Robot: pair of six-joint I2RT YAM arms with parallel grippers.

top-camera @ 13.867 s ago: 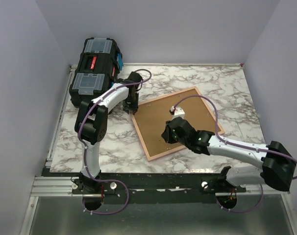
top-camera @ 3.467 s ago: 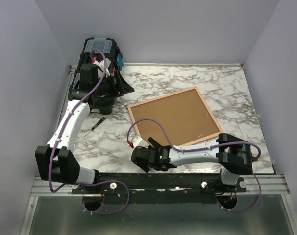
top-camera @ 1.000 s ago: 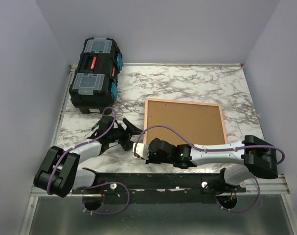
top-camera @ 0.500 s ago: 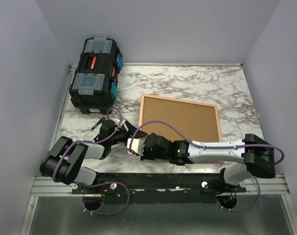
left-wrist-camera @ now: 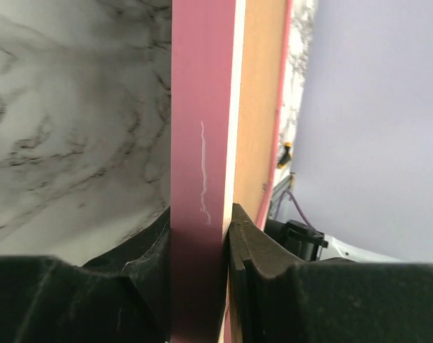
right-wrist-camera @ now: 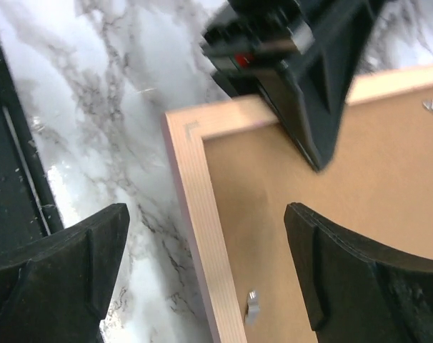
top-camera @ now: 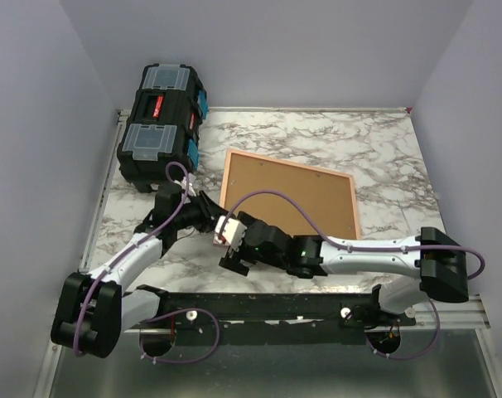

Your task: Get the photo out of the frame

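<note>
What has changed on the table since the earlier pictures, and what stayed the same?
The frame slid left toward the toolbox and turned clockwise in the top view. The left gripper was at the frame's corner and now clamps the frame's edge. The right gripper hovers open over its near corner. The toolbox is unmoved; frame still cork side up.

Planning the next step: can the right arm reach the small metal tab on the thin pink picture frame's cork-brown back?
Probably yes: the right gripper hangs open above the frame, and the metal tab lies uncovered between its fingers.
</note>
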